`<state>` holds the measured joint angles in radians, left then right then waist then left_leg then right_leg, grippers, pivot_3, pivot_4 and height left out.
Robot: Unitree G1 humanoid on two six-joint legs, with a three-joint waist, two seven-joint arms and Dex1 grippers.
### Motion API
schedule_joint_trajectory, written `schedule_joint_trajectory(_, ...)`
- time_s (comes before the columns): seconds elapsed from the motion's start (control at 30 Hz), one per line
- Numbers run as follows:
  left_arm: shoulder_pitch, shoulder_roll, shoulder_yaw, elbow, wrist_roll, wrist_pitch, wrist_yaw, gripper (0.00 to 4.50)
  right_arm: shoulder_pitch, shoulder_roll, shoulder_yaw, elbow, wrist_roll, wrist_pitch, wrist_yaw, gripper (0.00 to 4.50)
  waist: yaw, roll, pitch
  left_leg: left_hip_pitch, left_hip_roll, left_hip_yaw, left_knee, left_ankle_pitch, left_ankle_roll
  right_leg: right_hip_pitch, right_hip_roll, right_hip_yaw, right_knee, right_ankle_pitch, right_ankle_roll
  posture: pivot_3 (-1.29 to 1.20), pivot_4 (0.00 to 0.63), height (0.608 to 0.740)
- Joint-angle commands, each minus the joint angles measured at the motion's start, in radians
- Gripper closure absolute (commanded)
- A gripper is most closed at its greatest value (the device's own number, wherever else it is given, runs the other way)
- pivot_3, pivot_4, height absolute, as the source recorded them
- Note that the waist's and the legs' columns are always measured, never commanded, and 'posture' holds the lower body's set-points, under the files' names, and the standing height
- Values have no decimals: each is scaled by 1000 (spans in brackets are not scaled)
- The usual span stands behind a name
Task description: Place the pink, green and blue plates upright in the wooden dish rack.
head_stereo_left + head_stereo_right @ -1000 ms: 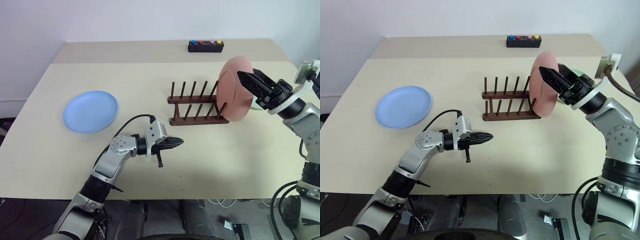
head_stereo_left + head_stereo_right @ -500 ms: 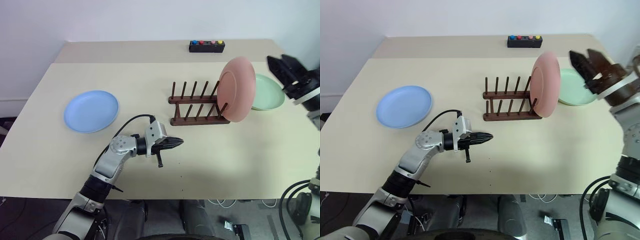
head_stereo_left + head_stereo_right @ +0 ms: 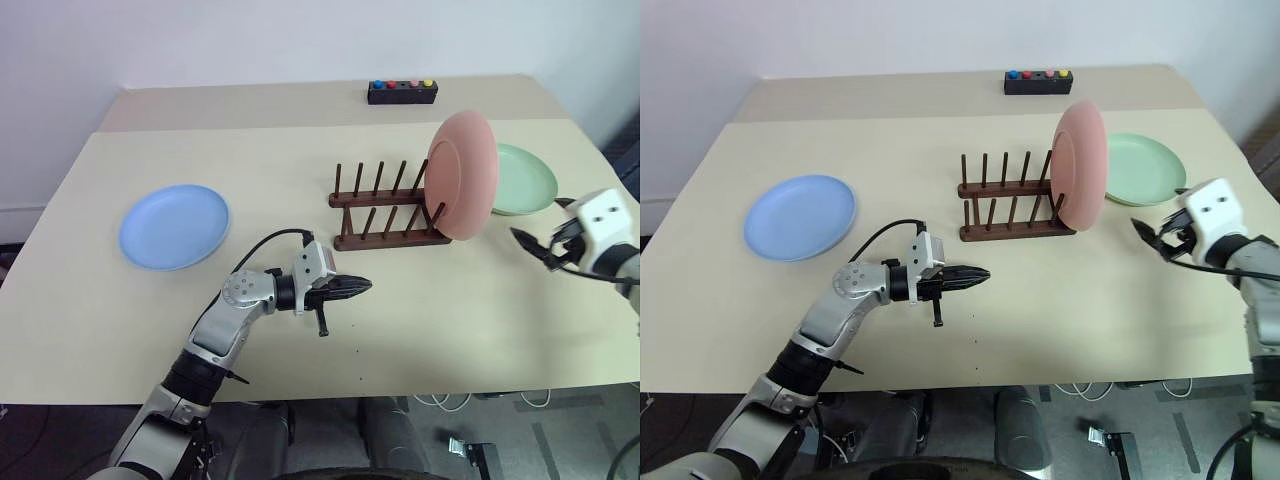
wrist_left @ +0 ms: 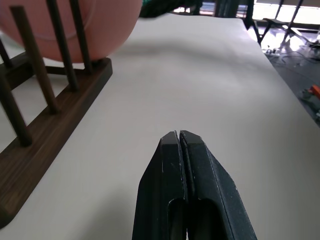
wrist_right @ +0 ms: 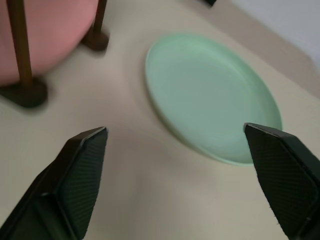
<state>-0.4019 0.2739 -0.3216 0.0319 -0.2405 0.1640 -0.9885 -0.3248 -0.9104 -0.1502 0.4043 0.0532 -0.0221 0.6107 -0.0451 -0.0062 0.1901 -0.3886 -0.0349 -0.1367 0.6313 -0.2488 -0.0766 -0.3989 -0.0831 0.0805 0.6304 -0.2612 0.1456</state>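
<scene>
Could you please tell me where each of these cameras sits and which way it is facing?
Left and right eye: on the head, looking down at the table, both arms showing.
Left wrist: along the shut left gripper toward the rack holding the pink plate.
Right wrist: between the open right gripper toward the green plate.
Both wrist views share the pink plate.

Open table [image 3: 430, 300] stretches before the wooden dish rack [image 3: 385, 210], while the upright pink plate [image 3: 462, 175] walls off its right end.
</scene>
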Motion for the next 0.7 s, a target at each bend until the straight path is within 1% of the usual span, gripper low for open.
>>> schedule_joint_trajectory(0.03,-11,4,15,-27,-16,-14,-13,4500,-120,8,90,174,-156,-148,-90,79,0,0,0,0,0,0,0,0,0,0,0,0,0,0,0,0,150,740)
schedule_joint_trajectory(0.17,8,14,18,-49,-22,-10,-18,4500,-258,37,199,409,-283,-252,-170,79,1,0,0,0,0,0,-1,0,0,-1,0,0,0,0,0,0,150,740)
schedule_joint_trajectory(0.27,16,17,15,-56,-21,-6,-10,4500,-345,66,244,563,-329,-303,-208,79,1,0,0,0,0,0,0,0,0,0,0,0,0,0,0,0,150,740)
schedule_joint_trajectory(0.33,18,16,15,-60,-20,-3,-3,4500,-383,77,273,639,-363,-328,-231,597,1,-1,0,0,0,0,0,0,0,1,0,0,0,0,0,0,150,740)
schedule_joint_trajectory(0.4,18,16,17,-64,-18,-1,4,4500,-406,80,293,685,-387,-349,-251,1296,2,-1,0,1,0,-1,0,0,0,1,0,0,0,0,0,0,150,740)
schedule_joint_trajectory(0.43,18,17,17,-66,-18,0,7,4500,-414,81,295,700,-389,-357,-258,1865,2,-1,0,0,0,-1,0,0,0,2,0,0,0,0,0,0,150,740)
schedule_joint_trajectory(0.5,22,20,19,-71,-19,4,11,4500,-422,83,292,721,-384,-367,-265,2808,3,-1,0,0,0,-1,0,0,0,2,0,0,-1,0,0,0,150,740)
schedule_joint_trajectory(0.53,26,23,19,-74,-19,5,13,4500,-422,84,290,727,-383,-372,-271,3401,3,-1,0,1,0,-1,0,0,0,2,0,0,-1,0,0,0,150,740)
schedule_joint_trajectory(0.6,34,26,17,-80,-19,8,16,4500,-412,81,286,726,-386,-382,-301,4442,1,0,0,1,0,-1,0,0,0,2,0,0,0,0,0,0,150,740)
schedule_joint_trajectory(0.7,35,26,14,-83,-20,11,18,4500,-395,72,278,708,-385,-397,-344,4487,1,0,0,1,0,-1,0,0,0,1,0,0,0,0,0,0,150,740)
